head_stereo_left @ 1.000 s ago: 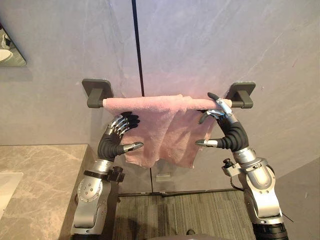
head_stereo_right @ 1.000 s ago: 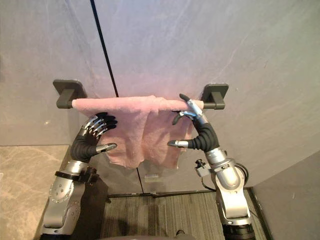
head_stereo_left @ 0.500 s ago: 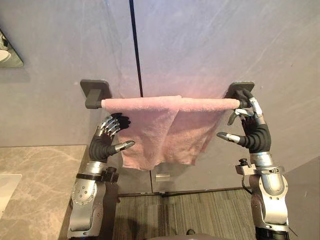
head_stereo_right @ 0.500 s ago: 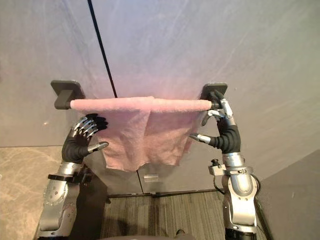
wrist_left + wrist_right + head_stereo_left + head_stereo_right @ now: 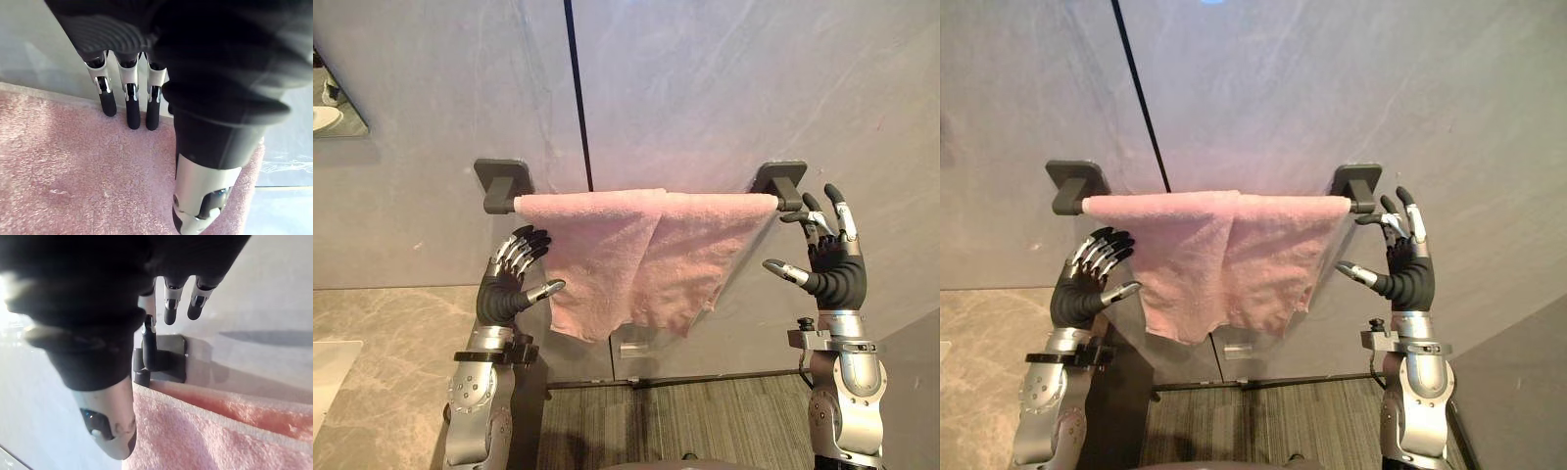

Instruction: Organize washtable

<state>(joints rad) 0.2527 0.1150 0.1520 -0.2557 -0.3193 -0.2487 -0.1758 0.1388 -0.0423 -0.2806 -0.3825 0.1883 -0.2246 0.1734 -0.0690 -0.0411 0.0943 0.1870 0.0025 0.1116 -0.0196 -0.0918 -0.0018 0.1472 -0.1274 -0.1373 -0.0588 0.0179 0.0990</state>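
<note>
On the wall rail (image 5: 501, 182): pink towel (image 5: 636, 250) draped, hanging uneven.
Left hand (image 5: 502, 286) and right hand (image 5: 834, 272) both spread, empty. Towel looks light, limp; pinch its lower corners to straighten.

bathroom, pink towel (image 5: 636, 257) on wall rail (image 5: 790, 203), stone washtable (image 5: 391, 362)

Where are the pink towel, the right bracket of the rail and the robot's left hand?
pink towel (image 5: 607, 255): left eye view, middle of the hanging cloth.
right bracket (image 5: 779, 177): left eye view, its dark wall plate.
left hand (image 5: 497, 297): left eye view, its dark ribbed cover.
</note>
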